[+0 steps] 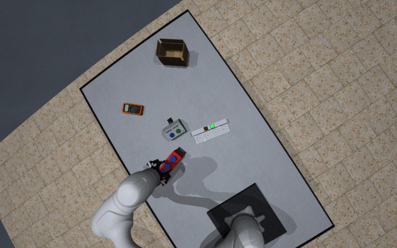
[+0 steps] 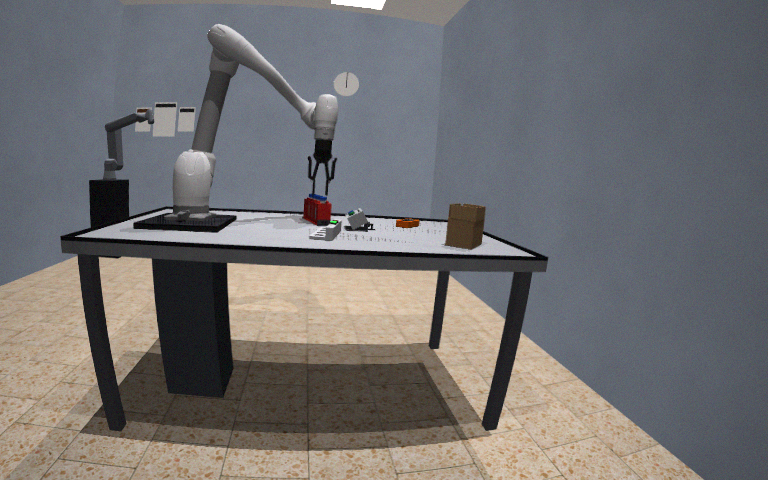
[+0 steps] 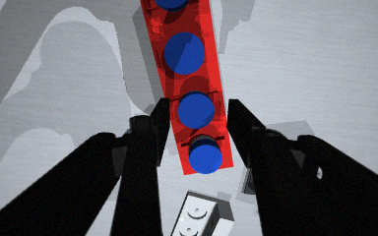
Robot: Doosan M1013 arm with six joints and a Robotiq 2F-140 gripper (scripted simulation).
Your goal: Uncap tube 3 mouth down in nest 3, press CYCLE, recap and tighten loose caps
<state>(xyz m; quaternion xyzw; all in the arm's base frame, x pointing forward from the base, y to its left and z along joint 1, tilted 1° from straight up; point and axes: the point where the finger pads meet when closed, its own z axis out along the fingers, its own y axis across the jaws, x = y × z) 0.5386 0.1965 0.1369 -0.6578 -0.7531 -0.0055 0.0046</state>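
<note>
The red decapping station (image 1: 171, 163) stands on the table with blue caps on its tubes; the wrist view shows all four in a row (image 3: 189, 84). My gripper (image 3: 198, 112) hangs over the station, also seen in the side view (image 2: 321, 189). Its fingers are open on either side of the second cap from the cap-tray end (image 3: 196, 109), with a gap on both sides. The white cap tray (image 1: 210, 133) shows its green lamp (image 1: 212, 125) lit, and its nests look empty. The key housing (image 1: 174, 130) carries the blue key (image 1: 171, 135) and the green key (image 1: 178, 131).
An orange multimeter (image 1: 133, 108) lies at the table's left. An open cardboard box (image 1: 172, 52) stands at the far end. The arm's black base plate (image 1: 247, 213) is at the near end.
</note>
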